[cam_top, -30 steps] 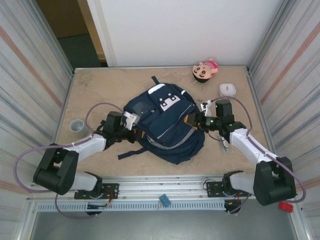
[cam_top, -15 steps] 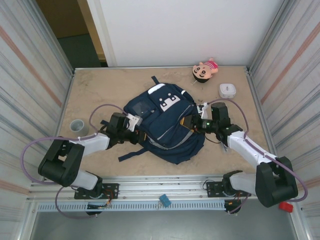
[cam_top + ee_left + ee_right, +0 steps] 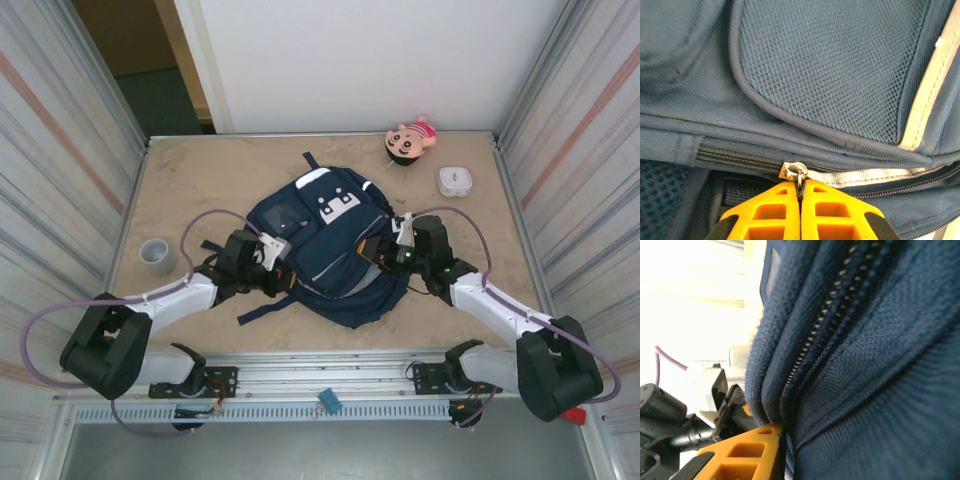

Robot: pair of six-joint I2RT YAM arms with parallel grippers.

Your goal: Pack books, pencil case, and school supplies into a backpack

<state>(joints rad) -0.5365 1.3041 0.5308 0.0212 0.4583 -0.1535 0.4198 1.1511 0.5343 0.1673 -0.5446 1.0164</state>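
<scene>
**Desk:** Where is the backpack for you?

**Operator:** I have the backpack [image 3: 325,255] lying flat in the middle of the surface [image 3: 200,180], with its white-patched pocket towards the far wall. My arms come in at it from either side, and both touch the fabric.

**Desk:** What about the left end effector?

**Operator:** My left end effector [image 3: 800,187] is at the bag's left edge, low on the side nearest me. On its wrist camera the two orange fingers [image 3: 770,215] are pressed flat together with no gap between them. The metal zip pull [image 3: 799,175] is nipped right at their tips. The slider [image 3: 789,170] sits just above, on a zip line that runs across the frame under a mesh panel.

**Desk:** And the right one?

**Operator:** My right end effector [image 3: 375,248] is against the bag's right side, about halfway along it. From its wrist I see one orange finger [image 3: 740,455] butted into a fold of navy fabric. A row of zip teeth [image 3: 830,325] runs up diagonally just beside it. The other finger is hidden behind the cloth, so I can't tell how wide it stands or whether it has hold of anything.

**Desk:** Is there anything else on the surface?

**Operator:** There's a grey cup [image 3: 157,255] off to the left, well apart from the bag. A plush doll [image 3: 410,140] and a small white box [image 3: 455,181] are near the far right corner.
</scene>
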